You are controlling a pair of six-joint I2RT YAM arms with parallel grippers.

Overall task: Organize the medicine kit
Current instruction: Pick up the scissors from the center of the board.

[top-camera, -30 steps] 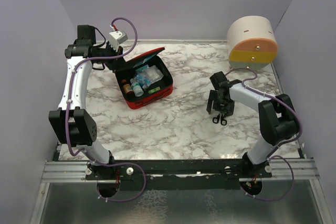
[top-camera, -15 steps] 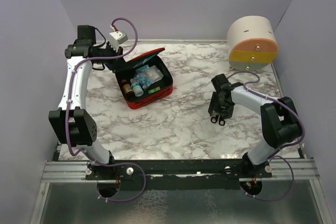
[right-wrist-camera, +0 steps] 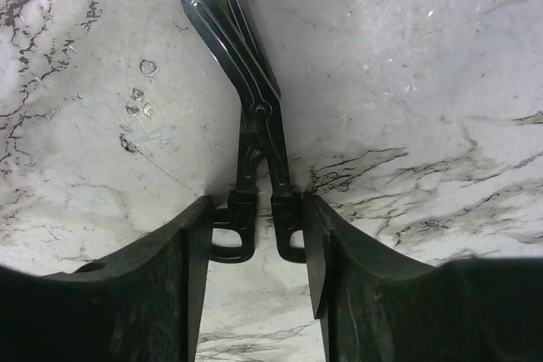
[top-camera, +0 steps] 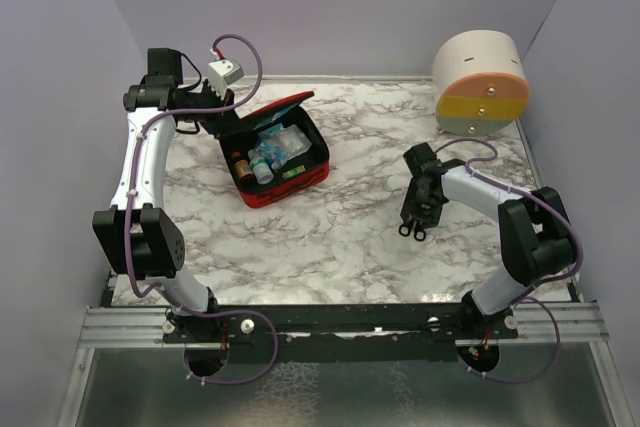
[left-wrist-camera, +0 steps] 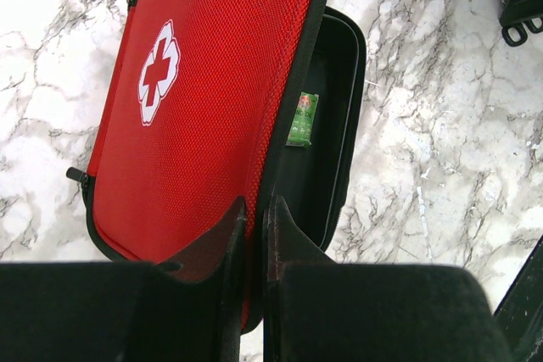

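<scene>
Two views, right and left wrist, show scissors [right-wrist-camera: 254, 125] blades; overhead alone, medicine kit [top-camera: 300, 183] bottles [top-camera: 262, 163].

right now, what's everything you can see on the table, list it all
medicine kit: one, red, black inside, far left of table, lid raised
bottles: several, one brown, inside the kit
clear packets: a few, clear, inside the kit
green packet: one, green, inside the kit
scissors: one pair, black, flat on table, right side
drawer container: one, cream, orange, yellow, grey, far right corner
table: one, white and grey marble
left gripper: one, black, shut on the kit's lid edge
right gripper: one, black, fingers either side of the scissors' handles
</scene>
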